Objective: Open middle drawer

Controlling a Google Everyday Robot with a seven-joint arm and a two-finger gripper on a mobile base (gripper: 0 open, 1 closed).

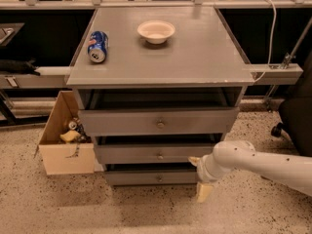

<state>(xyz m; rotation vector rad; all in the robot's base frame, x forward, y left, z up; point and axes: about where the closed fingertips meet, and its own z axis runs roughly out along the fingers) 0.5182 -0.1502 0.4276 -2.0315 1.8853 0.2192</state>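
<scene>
A grey cabinet is standing in the centre of the frame, and its flat counter (195,57) is filling the upper middle. On the counter a blue can (97,47) is lying on its side at the upper left, and a white bowl (156,31) is sitting upright just right of it, near the top centre; the two are apart.

Three grey drawers are stacking below the counter. The middle drawer (141,154) is sitting just below the frame's centre, between the top drawer (122,122) and the bottom drawer (136,177). Its front is lying close to the cabinet, and none of its inside is showing. Its small round knob (159,156) is showing at the middle of the front.

The white arm (263,162) is reaching in from the lower right edge. The pincer (199,177) is hanging at the right end of the drawer stack, right of the knob and apart from it. It is standing open and gripping nothing: one cream finger (193,159) is showing against the right end of the middle drawer's front, the other is pointing down toward the speckled floor (146,213). I cannot tell whether the upper finger is touching the front.

A cardboard box (66,157) holding odds and ends is standing on the floor just left of the cabinet. A dark chair (297,121) is showing at the right edge.
</scene>
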